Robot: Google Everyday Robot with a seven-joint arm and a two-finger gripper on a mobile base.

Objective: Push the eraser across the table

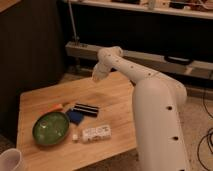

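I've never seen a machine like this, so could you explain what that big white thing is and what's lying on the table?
The white shape is a robot arm, seen from one camera looking down at it from nearby. At its tip is a pincer, hanging above the far side of the table and holding nothing. On the table lie a black eraser, a blue pad, a green bowl, a white bottle and something orange. A white cup shows at the bottom corner.

The gripper above the far part of the table is too blurred to read. The frame edge cuts the white cup.
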